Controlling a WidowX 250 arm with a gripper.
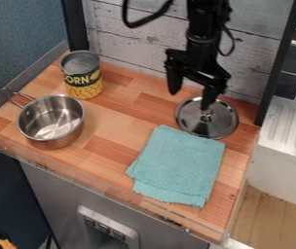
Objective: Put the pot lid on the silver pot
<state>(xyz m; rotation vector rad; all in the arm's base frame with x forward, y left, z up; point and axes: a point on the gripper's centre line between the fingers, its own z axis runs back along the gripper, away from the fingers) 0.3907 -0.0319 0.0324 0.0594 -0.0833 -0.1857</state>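
- Your gripper (192,95) hangs spread at the pot lid (226,118)
- Your silver saucepan (64,136) stands near the corn can (83,91)
- Your teal cloth (178,165) lies by the lid

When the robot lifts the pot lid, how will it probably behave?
The lid looks like smooth metal, so it should stay stiff. Its small, shiny knob may be slippery to grip. Held only there, the wide, round lid could tilt.
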